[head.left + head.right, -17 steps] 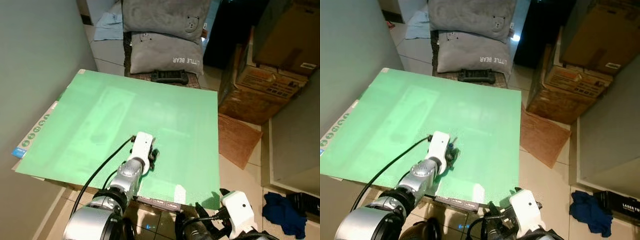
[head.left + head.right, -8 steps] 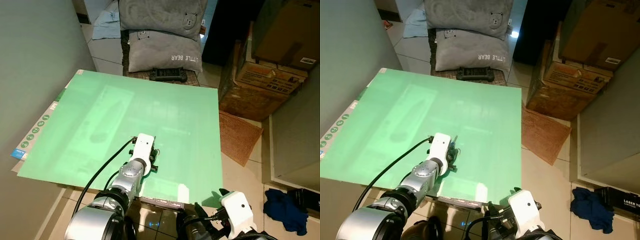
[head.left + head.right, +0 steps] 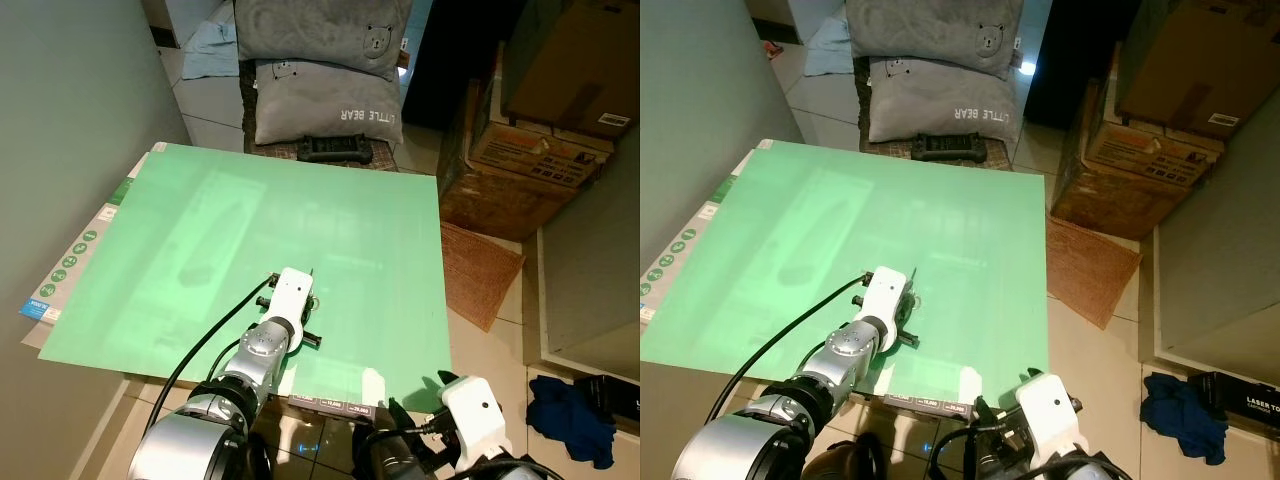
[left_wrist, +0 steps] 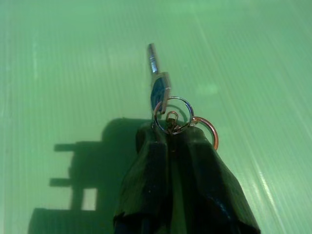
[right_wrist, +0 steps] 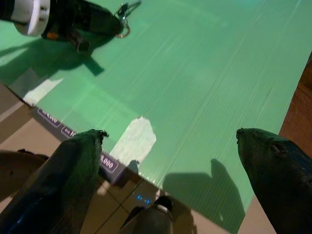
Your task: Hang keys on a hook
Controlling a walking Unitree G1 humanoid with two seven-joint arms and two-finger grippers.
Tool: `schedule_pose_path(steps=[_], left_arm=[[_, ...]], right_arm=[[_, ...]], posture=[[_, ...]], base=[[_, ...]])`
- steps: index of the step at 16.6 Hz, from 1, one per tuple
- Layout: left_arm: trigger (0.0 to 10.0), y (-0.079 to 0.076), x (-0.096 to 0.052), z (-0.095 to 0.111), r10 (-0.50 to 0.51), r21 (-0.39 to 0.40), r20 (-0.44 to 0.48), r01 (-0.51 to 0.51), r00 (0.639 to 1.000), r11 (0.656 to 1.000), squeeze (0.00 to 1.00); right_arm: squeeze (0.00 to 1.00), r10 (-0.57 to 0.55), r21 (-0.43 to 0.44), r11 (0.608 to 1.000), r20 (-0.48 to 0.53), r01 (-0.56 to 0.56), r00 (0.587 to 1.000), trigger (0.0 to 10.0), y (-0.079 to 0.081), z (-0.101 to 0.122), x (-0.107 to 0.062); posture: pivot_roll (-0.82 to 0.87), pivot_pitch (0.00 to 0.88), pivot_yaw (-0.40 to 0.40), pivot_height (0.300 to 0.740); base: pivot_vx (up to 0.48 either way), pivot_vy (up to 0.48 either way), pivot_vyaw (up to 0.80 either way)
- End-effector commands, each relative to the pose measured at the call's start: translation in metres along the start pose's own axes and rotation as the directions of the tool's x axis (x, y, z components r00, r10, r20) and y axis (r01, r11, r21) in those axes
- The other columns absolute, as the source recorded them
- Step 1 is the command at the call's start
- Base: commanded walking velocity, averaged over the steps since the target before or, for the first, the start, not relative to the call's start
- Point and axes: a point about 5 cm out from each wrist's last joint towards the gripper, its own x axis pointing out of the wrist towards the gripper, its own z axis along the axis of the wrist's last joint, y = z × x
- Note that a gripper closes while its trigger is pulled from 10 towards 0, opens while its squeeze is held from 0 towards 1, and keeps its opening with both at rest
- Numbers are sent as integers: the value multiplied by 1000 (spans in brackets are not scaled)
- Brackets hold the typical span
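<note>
"LITTLE BEAR" upside down on grey pillow (image 3: 325, 100); box labels (image 3: 610, 122) too small to read.

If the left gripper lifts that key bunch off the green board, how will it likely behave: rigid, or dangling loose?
The keys would probably dangle: the left gripper is shut on linked rings, and the key hangs from them. The bunch looks small and metal, so likely light. The second ring may swing freely.

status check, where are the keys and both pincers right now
Left pincer shut on the keys, over the green board. Right pincer open, low off the board's near edge. No hook seen.
</note>
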Motion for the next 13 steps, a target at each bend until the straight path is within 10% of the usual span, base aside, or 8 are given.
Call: schedule_pose_path(steps=[1, 13], left_arm=[[0, 1, -1, -4, -8, 32, -9, 8, 1000, 999, 0], [0, 40, -3, 31, 52, -54, 163, -43, 985, 998, 0]], right_arm=[[0, -6, -4, 1000, -21, 6, 1000, 10000, -2, -3, 1], [0, 2, -27, 1000, 49, -1, 999, 10000, -14, 11, 36]], posture=[[-300, 214, -8, 740], [-204, 101, -11, 740]], base=[[0, 0, 0], [0, 0, 0]])
